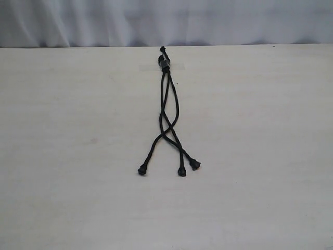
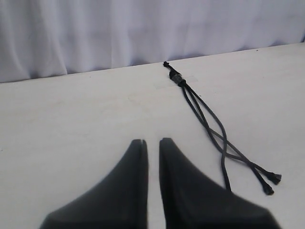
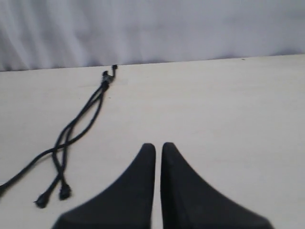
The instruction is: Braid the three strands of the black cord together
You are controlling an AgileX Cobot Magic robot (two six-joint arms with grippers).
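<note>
The black cord lies in the middle of the table, its knotted, grey-banded end toward the far edge. Its three strands run toward the near side and cross once about two thirds down. Their knobby tips lie spread apart. No gripper shows in the exterior view. My left gripper hovers shut over bare table, with the cord off to one side and one strand passing behind a finger. My right gripper is shut too, holding nothing, apart from the cord.
A pale wooden table fills the exterior view. A white curtain hangs behind its far edge. A faint strip of clear tape lies over the cord's knotted end.
</note>
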